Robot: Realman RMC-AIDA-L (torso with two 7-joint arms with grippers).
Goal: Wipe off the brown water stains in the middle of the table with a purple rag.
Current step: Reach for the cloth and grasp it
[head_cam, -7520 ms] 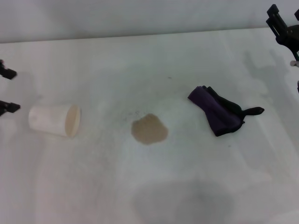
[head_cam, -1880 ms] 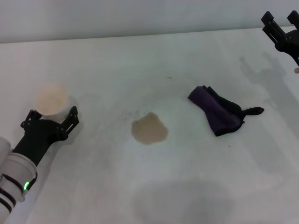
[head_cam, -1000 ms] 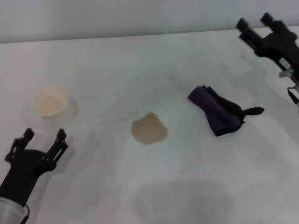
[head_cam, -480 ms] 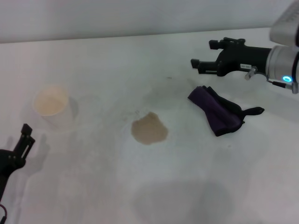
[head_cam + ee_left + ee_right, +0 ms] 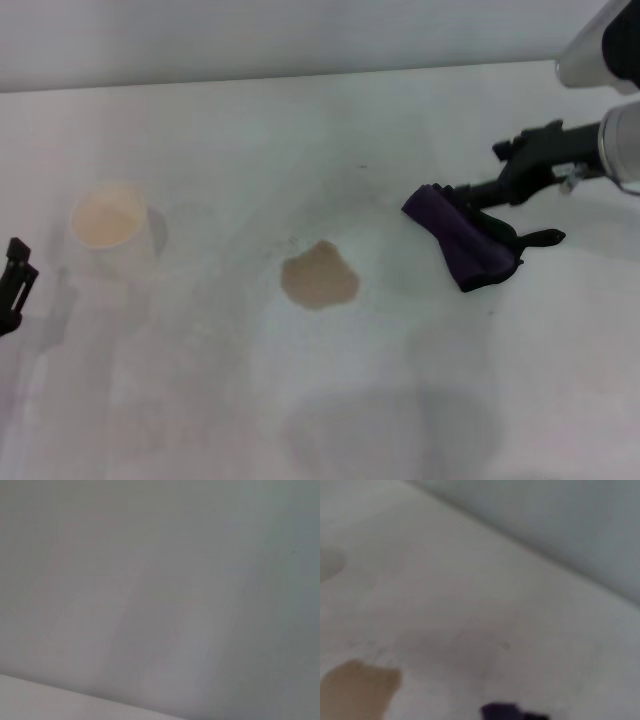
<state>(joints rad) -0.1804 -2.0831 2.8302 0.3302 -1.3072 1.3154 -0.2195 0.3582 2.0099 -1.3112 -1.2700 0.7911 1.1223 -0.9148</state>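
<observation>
The brown water stains (image 5: 319, 277) form one tan patch in the middle of the white table (image 5: 300, 140). To its right lies the purple rag (image 5: 462, 240), bunched, with a black tail pointing right. My right gripper (image 5: 476, 170) comes in from the right, open, and its lower finger reaches the rag's far edge. Nothing is held between the fingers. The right wrist view shows the stain (image 5: 355, 692) and a bit of the rag (image 5: 510, 712). At the table's left edge, only a tip of my left gripper (image 5: 16, 272) is visible.
A white paper cup (image 5: 112, 236) stands upright at the left, well apart from the stain. A large faint grey shadow (image 5: 390, 430) lies on the near part of the table. The left wrist view shows a plain grey surface and a strip of white table at the lower left.
My right gripper has dropped and reached in from the right, down to the rag's far edge. The left arm has pulled back farther toward the left edge. The cup, earlier on its side, now stands upright; stain and rag stay put.
</observation>
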